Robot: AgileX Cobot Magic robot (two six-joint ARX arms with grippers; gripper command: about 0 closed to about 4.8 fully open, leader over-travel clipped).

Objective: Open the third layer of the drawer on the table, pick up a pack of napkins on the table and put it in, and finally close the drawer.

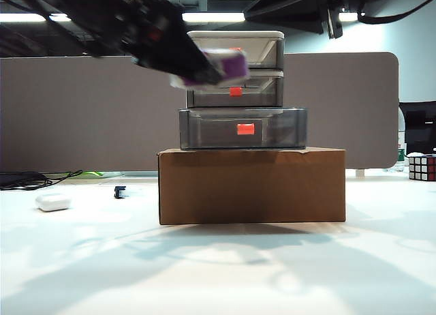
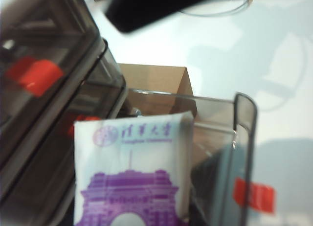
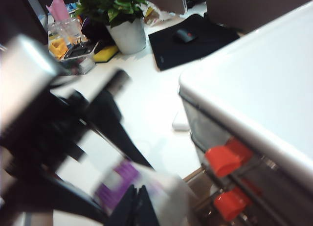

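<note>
The drawer [image 1: 235,90] stands on a brown cardboard box [image 1: 252,185] near the middle of the white table [image 1: 218,274]. The third layer of the drawer [image 1: 243,129] is pulled out toward the table's front edge, its red-orange handle facing forward. The left gripper [image 1: 204,66] reaches in from the left at the height of the upper tiers, its jaws opening around the pack of napkins [image 1: 228,66], which hangs in front of the drawer stack above the open tier; the left wrist view shows the pack [image 2: 132,179] over the tier's open tray [image 2: 243,152]. The right gripper [image 3: 137,206] is high beside the drawer's top, fingertips pressed together with nothing between them.

A small white rounded case [image 1: 53,203] and a small dark clip [image 1: 120,191] lie toward the table's left side, well clear of the box. A Rubik's cube [image 1: 422,168] sits at the right edge. A grey partition [image 1: 82,110] runs behind the table.
</note>
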